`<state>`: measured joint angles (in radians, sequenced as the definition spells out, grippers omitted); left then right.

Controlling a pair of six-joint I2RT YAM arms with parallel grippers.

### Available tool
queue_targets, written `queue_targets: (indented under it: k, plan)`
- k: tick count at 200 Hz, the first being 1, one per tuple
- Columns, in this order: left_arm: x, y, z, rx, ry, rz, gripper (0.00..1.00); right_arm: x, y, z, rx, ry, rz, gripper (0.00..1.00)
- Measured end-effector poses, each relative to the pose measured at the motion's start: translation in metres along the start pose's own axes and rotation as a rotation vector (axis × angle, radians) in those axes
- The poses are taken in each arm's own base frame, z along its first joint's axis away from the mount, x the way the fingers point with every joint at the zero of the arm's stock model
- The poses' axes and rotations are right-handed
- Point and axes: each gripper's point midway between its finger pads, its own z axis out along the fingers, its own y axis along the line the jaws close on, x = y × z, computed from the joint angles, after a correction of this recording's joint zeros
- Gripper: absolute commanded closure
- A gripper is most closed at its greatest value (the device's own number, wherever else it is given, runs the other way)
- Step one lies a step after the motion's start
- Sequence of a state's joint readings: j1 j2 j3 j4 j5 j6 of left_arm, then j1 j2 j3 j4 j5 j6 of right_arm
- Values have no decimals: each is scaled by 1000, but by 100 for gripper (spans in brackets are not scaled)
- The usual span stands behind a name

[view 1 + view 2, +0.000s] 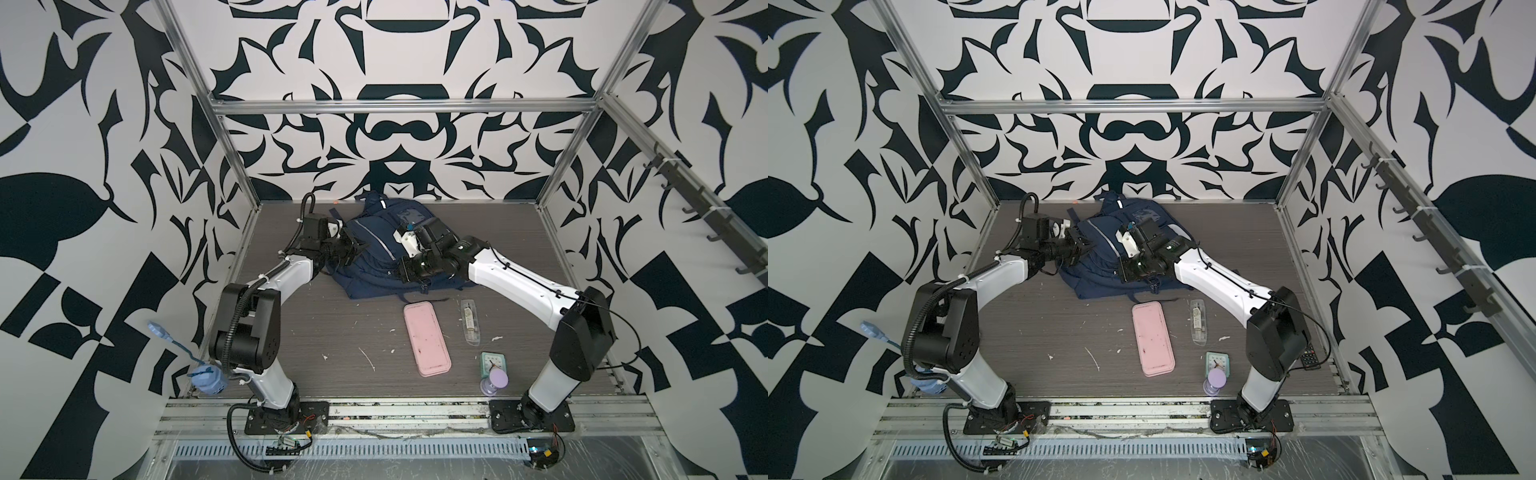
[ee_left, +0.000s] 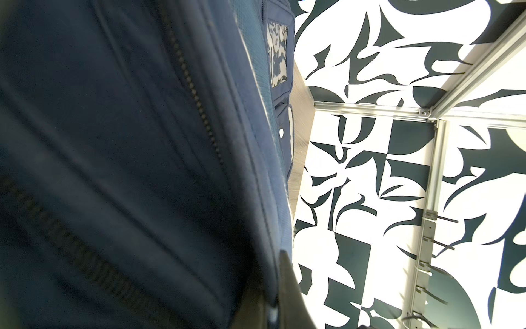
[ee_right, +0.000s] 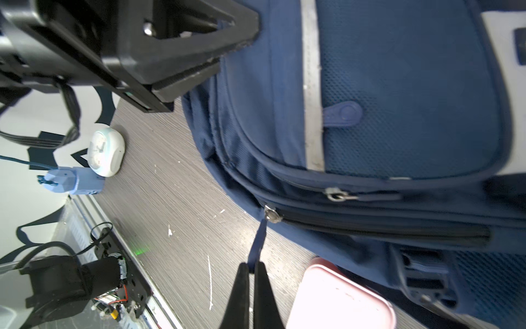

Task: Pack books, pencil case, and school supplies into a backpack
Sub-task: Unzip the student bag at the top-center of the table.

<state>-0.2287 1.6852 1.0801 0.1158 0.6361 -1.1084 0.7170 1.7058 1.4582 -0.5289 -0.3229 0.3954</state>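
Evidently packing is barely begun: the backpack [image 1: 374, 266] is seen zipped at the far middle of the table [image 1: 311, 332], its inside hidden, its zipper pull [image 3: 257, 242] pinched by the right fingers [image 3: 242, 293] and its side fabric by the left fingers [image 2: 289, 284], while the pencil case [image 1: 427, 338] and school supplies [image 1: 469, 322] are found unpacked nearby and no books are seen.

No word, brand or number can be read anywhere. The dial of the small green clock [image 1: 493, 360] on the bench [image 1: 332, 332] carries marks, but in both top views they are too small to make out. Any print on the clear packet [image 1: 470, 322] is likewise too fine to tell. The clear window [image 2: 277, 54] on the backpack [image 1: 374, 266] shows only a dark-and-white pattern, no lettering.
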Motion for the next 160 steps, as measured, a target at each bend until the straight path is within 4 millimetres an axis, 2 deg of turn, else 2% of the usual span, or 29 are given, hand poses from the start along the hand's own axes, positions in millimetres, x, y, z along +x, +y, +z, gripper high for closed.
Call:
queue_targets:
  k: [21, 91, 108, 138, 160]
  plan:
    - [1, 0, 1, -1, 2, -2, 91, -2, 9, 10, -17, 11, 1, 100]
    - [3, 2, 4, -11, -8, 11, 86, -32, 31, 45, -78, -3, 43, 100]
    - [2, 2, 3, -13, -13, 24, 76, -39, 32, 51, -83, -13, 57, 100]
    - [2, 1, -1, -25, -16, 58, 50, -41, 31, 58, -85, -15, 73, 100]
    - [-3, 2, -10, -50, -26, 92, 43, -40, 29, 57, -85, -20, 77, 100]
